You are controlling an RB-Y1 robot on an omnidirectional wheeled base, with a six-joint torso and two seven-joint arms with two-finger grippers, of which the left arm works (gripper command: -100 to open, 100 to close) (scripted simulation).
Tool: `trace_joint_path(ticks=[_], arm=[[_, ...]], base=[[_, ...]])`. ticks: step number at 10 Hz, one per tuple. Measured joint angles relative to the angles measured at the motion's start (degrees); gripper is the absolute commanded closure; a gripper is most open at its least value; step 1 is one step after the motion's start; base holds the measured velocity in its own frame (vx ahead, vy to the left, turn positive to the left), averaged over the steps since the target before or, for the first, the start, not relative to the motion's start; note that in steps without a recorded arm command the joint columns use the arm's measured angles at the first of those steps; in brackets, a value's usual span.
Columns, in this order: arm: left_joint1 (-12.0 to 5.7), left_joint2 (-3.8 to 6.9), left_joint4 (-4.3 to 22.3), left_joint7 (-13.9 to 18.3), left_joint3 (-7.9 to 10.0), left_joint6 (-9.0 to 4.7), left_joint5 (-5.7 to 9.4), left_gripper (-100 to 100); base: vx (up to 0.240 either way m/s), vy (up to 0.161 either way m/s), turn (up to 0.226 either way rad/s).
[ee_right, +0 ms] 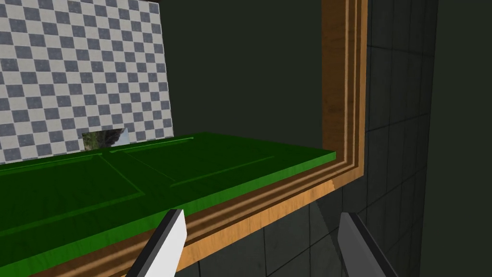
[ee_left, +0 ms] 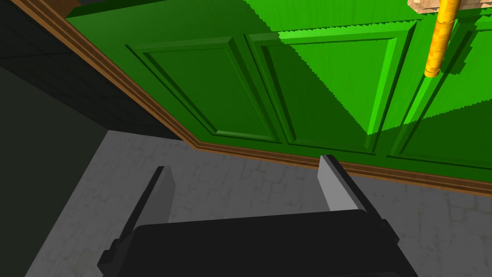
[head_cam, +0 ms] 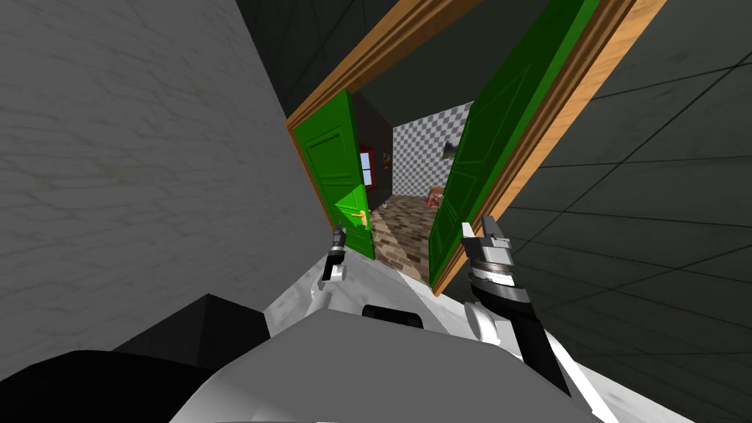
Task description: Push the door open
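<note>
A green double door stands in a wooden frame [head_cam: 565,117], the right leaf swung inward, the left leaf shut. The left leaf [head_cam: 334,165] carries a yellow handle [head_cam: 360,216]. My left gripper [head_cam: 338,233] hangs just in front of that leaf, below the handle. In the left wrist view it is open [ee_left: 244,163], short of the leaf's lower panels [ee_left: 206,86], with the handle [ee_left: 439,43] off to one side. My right gripper [head_cam: 478,225] is raised beside the right leaf [head_cam: 481,161]. It too is open [ee_right: 263,214], near where that leaf's edge [ee_right: 96,192] meets the frame [ee_right: 341,96].
A grey wall [head_cam: 132,169] runs close on my left and a dark tiled wall [head_cam: 646,205] on my right. Through the gap between the leaves lie a brick-patterned floor [head_cam: 400,228] and a checkered far wall [head_cam: 426,158].
</note>
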Motion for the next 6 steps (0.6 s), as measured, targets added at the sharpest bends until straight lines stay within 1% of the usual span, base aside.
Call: trace_joint_path(ticks=[3, 4, 6], arm=[[-2.13, 0.19, 3.4, 0.1, 0.48, 0.91, 0.25, -100], [-2.80, 0.00, 4.5, 0.1, 0.56, 1.13, 0.26, -100], [-4.89, 0.15, 8.0, 0.1, 0.98, 1.10, 0.42, -100]], base=[[0.031, 0.125, -0.148], [0.024, 0.147, -0.128], [0.046, 0.124, -0.133]])
